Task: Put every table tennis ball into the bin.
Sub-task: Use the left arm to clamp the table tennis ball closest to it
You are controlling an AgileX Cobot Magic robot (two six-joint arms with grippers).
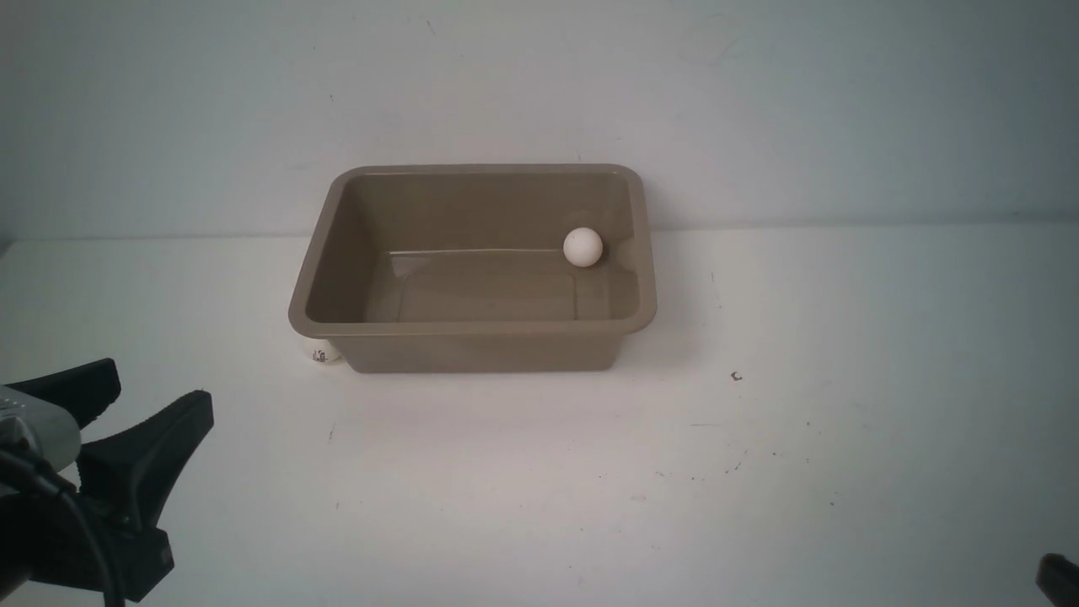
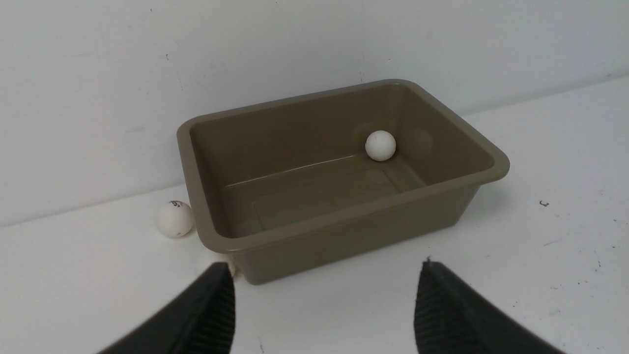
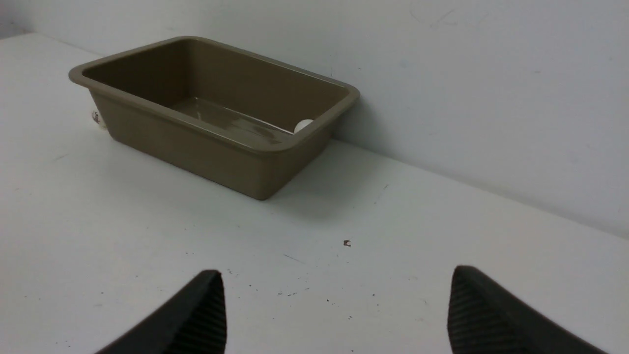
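The tan-brown bin [image 1: 472,330] stands at the back of the white table, against the wall. One table tennis ball [image 1: 582,246] lies inside it in the far right corner, also seen from the left wrist [image 2: 380,145]. A second ball [image 2: 175,219] with a dark logo rests on the table against the bin's left side. A pale round shape [image 2: 209,259] at the bin's near left corner, half hidden by a finger, looks like another ball [image 1: 320,354]. My left gripper [image 2: 325,265] is open and empty, well short of the bin. My right gripper [image 3: 338,270] is open over bare table.
The wall [image 1: 539,84] rises directly behind the bin. A small dark speck [image 1: 736,376] lies on the table right of the bin. Only a black tip [image 1: 1059,578] of the right gripper shows at the front view's lower right edge.
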